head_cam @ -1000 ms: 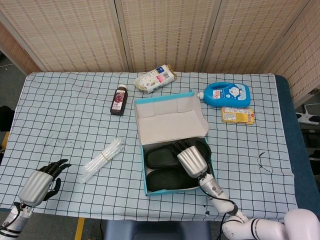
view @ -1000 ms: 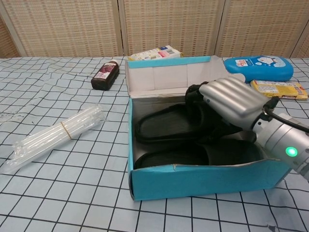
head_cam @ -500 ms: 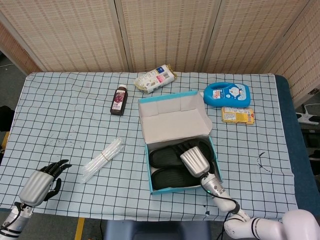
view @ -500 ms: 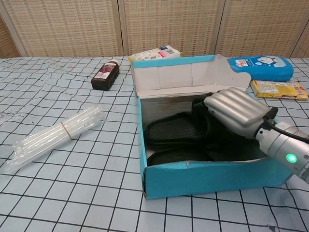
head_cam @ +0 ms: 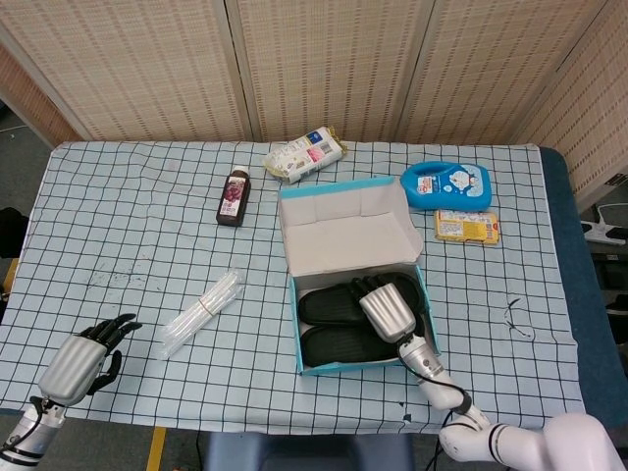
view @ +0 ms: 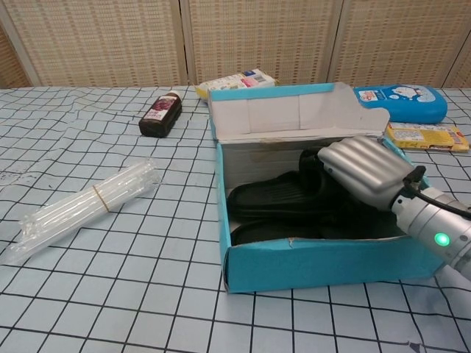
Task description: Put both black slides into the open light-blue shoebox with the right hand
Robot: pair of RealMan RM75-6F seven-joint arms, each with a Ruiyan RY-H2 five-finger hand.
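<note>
The light-blue shoebox [head_cam: 353, 364] [view: 324, 265] stands open at the table's near middle, its lid [head_cam: 348, 231] [view: 294, 114] tipped back. Both black slides lie side by side inside it: the far slide [head_cam: 329, 305] [view: 272, 195] and the near slide [head_cam: 332, 343] [view: 261, 232]. My right hand [head_cam: 388, 311] [view: 364, 173] reaches into the box from its right end, with its fingers curled down over the far slide's strap. My left hand [head_cam: 83, 358] rests at the table's near left corner, fingers apart, holding nothing.
A bundle of clear plastic tubes [head_cam: 201, 312] [view: 85, 206] lies left of the box. Behind it are a dark bottle [head_cam: 233, 197] [view: 160, 114] and a snack packet [head_cam: 304, 155] [view: 235, 81]. A blue bottle [head_cam: 446, 184] [view: 401, 103] and a yellow packet [head_cam: 466, 227] [view: 425, 136] lie at the back right.
The shoebox, with both slides in it, has slid to the right and turned slightly, along with my right hand. The left hand has stayed where it was.
</note>
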